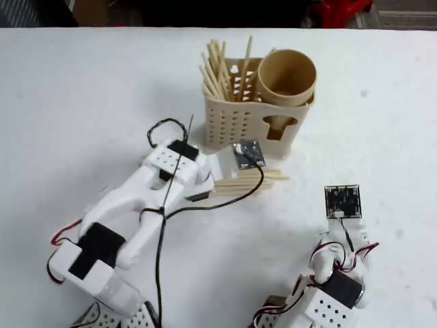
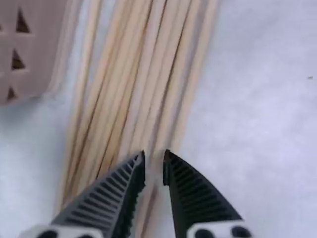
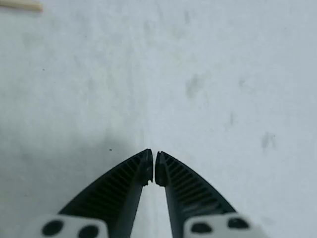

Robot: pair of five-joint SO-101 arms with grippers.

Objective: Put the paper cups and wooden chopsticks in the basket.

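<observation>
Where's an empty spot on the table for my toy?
Bare table left of the basket, and more right of it. Crowded in front of the basket: loose chopsticks lie there under the left gripper.

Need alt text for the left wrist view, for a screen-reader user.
Left gripper, black ridged jaws slightly apart, sits low over a bundle of wooden chopsticks lying on the white table. A corner of the perforated basket stands beside the bundle.
</observation>
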